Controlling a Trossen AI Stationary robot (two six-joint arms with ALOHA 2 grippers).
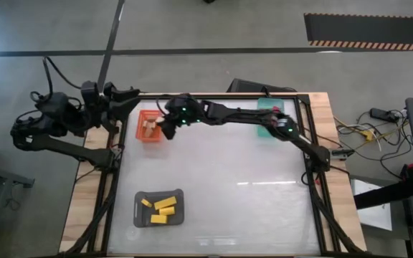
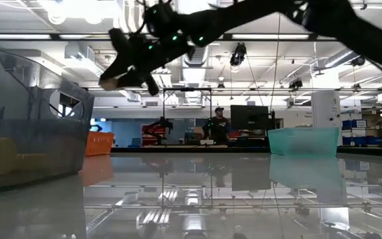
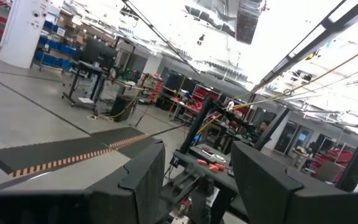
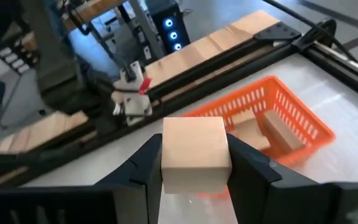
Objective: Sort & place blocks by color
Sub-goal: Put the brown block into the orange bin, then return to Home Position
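My right gripper (image 1: pixel 165 130) hovers next to the orange tray (image 1: pixel 149 126), just toward the table's right, and is shut on a pale tan block (image 4: pixel 194 154). The low view shows that gripper (image 2: pixel 113 78) well above the table. More tan blocks (image 4: pixel 272 127) lie inside the orange tray (image 4: pixel 291 109). Several yellow blocks (image 1: pixel 161 208) lie in the grey tray (image 1: pixel 180 193) near the table's near edge. A bit of red shows in the teal tray. My left gripper (image 3: pixel 194 180) is open and parked beyond the table's far left corner, facing the room. My right gripper pinches the tan block between its two fingers (image 4: pixel 146 163), one on each of two opposite side faces (image 4: pixel 166 158). The fingers slant downward from the table's right. The block is lifted clear of the table and sticks out past the fingertips (image 2: pixel 109 82).
A teal tray (image 1: pixel 272 115) sits at the table's far right, under my right arm. In the low view the grey tray (image 2: pixel 32 136) stands close at the left, and the orange tray (image 2: pixel 99 142) and the teal tray (image 2: pixel 304 141) stand farther off. The table's middle (image 1: pixel 228 179) is bare.
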